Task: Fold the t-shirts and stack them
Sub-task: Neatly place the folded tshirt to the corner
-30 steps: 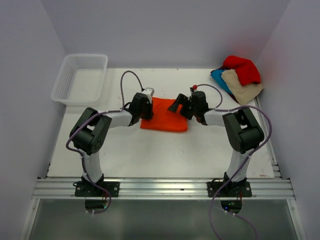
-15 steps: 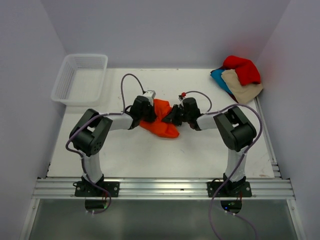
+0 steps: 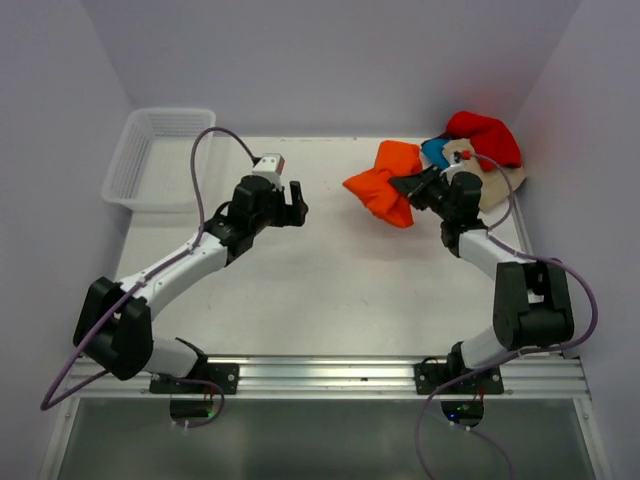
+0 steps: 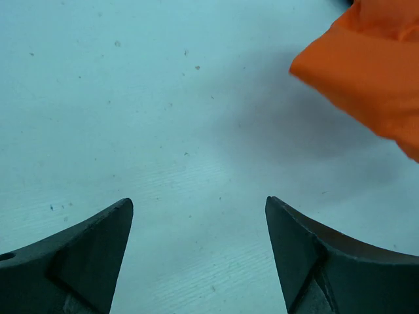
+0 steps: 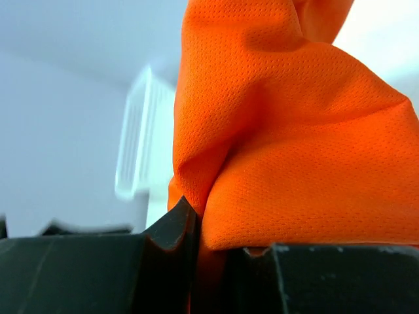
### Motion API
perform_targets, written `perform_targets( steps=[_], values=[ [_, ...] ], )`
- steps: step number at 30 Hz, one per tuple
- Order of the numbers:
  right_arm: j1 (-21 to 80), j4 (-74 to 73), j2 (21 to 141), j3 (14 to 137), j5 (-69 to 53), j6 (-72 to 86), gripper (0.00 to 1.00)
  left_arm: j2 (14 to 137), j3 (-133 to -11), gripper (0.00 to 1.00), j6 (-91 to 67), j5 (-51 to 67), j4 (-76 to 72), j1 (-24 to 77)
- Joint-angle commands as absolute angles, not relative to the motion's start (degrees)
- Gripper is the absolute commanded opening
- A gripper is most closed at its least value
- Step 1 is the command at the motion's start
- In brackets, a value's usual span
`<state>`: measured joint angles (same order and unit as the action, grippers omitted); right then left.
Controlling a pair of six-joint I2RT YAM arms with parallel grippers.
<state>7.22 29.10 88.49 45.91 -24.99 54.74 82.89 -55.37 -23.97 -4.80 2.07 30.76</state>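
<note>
The bright orange t-shirt (image 3: 383,183) hangs bunched above the table at the back right, pinched in my right gripper (image 3: 412,185), which is shut on it. In the right wrist view the orange cloth (image 5: 308,131) fills much of the frame, squeezed between the two black fingers (image 5: 171,248). My left gripper (image 3: 293,199) hovers over bare table left of centre, open, nothing between its fingers (image 4: 85,252); the orange t-shirt's edge (image 4: 373,72) shows at the top right of its view. Red (image 3: 485,135), beige (image 3: 495,180) and teal-blue (image 3: 435,152) t-shirts lie piled at the back right corner.
A white mesh basket (image 3: 135,185) stands at the back left, hanging over the table's edge. White walls close the table in on three sides. The arm bases and an aluminium rail (image 3: 320,375) run along the near edge.
The left gripper let go of the orange t-shirt, opened and drew back left. The right gripper closed on the shirt and carried it, now crumpled, up and to the back right, toward the pile.
</note>
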Motion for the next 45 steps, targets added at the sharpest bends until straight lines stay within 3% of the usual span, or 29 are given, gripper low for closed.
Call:
perform_targets(
  steps=[1, 5, 13, 19, 25, 31, 32, 34, 35, 37, 45],
  values=[
    [1.68, 40.21, 86.92, 47.99, -18.39, 60.63, 0.00, 77.27, -55.02, 0.86, -25.04, -7.91, 6.59, 30.32],
    [-4.38, 47.97, 90.43, 50.70, -10.14, 65.38, 0.00, 73.75, -51.34, 0.87, -26.10, -6.24, 6.94, 30.32],
    [-9.31, 67.40, 112.72, 67.72, -6.42, 75.49, 0.00, 69.35, -45.18, 0.88, -26.63, -4.84, 8.61, 30.32],
    [-10.37, 77.24, 122.68, 76.80, -0.19, 70.07, 0.00, 67.15, -42.63, 0.88, -26.46, -5.28, 9.67, 30.32],
    [-11.78, 75.68, 128.76, 82.09, 4.65, 66.01, 0.00, 69.52, -41.75, 0.88, -26.46, -4.75, 9.93, 30.32],
    [-11.95, 68.91, 127.62, 76.40, 7.90, 61.79, 0.00, 74.26, -43.41, 0.87, -26.72, -3.26, 8.70, 30.32],
    [-12.04, 67.51, 127.18, 75.51, 9.39, 62.48, 0.04, 74.88, -43.85, 0.87, -26.89, -2.64, 8.70, 30.32],
    [-12.13, 63.04, 125.60, 74.10, 8.88, 62.32, 0.33, 76.64, -45.08, 0.87, -27.51, -1.59, 8.70, 30.32],
    [-12.13, 61.89, 124.90, 73.48, 8.70, 62.05, 0.61, 76.90, -45.35, 0.87, -27.68, -1.06, 8.44, 30.41],
    [-12.13, 58.02, 122.27, 71.12, 8.79, 61.88, 0.99, 76.82, -45.35, 0.88, -28.12, -0.88, 8.35, 30.41],
    [-12.04, 46.63, 103.30, 55.65, 14.23, 60.38, 0.99, 72.43, -45.09, 0.89, -28.56, -0.35, 9.49, 30.41]
  ],
)
